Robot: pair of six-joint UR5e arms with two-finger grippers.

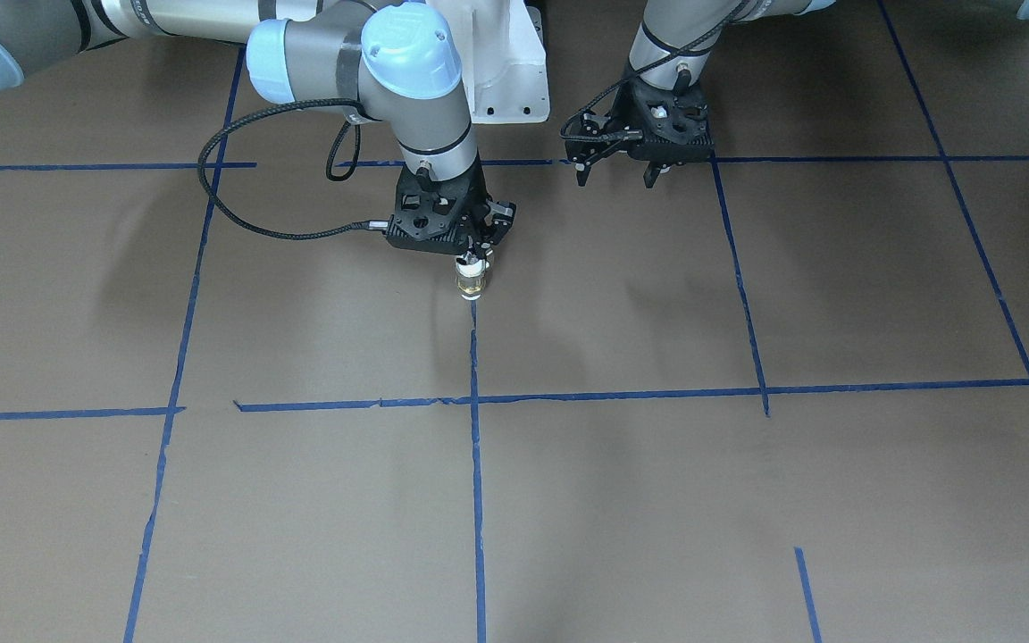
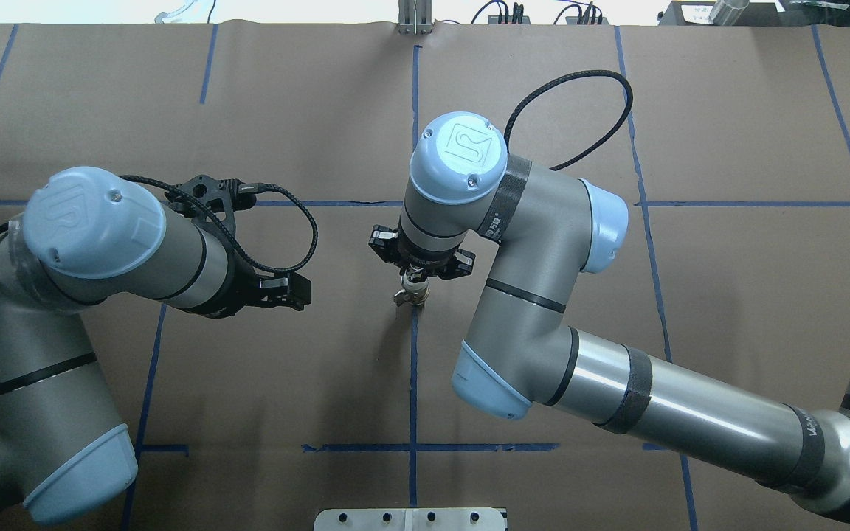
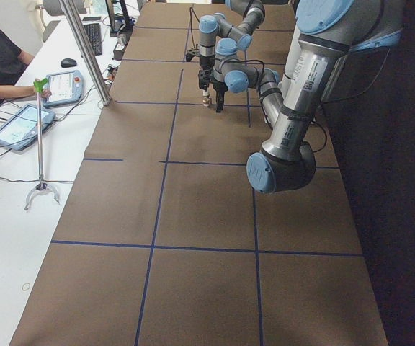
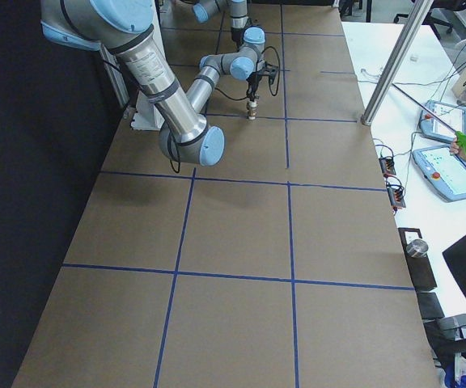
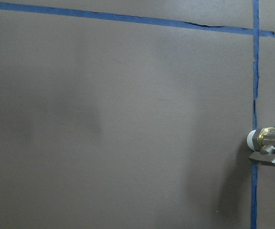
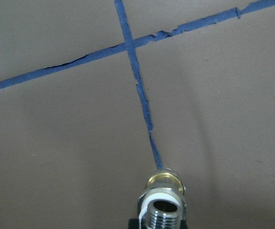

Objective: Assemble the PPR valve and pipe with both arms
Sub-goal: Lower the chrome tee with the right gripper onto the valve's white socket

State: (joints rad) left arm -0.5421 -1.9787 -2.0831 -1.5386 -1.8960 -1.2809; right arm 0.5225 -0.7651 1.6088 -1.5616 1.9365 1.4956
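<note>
Exterior front-facing view: right gripper (image 1: 477, 256) clamps the upright pipe (image 1: 471, 282), left gripper (image 1: 615, 179) hangs spread apart.

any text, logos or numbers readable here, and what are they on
"UR" logo: right arm's joint cap; fainter on left arm's joint cap
print on right arm's black band: too small to read
sticker on left arm: blurred
pipe: no text visible
</note>
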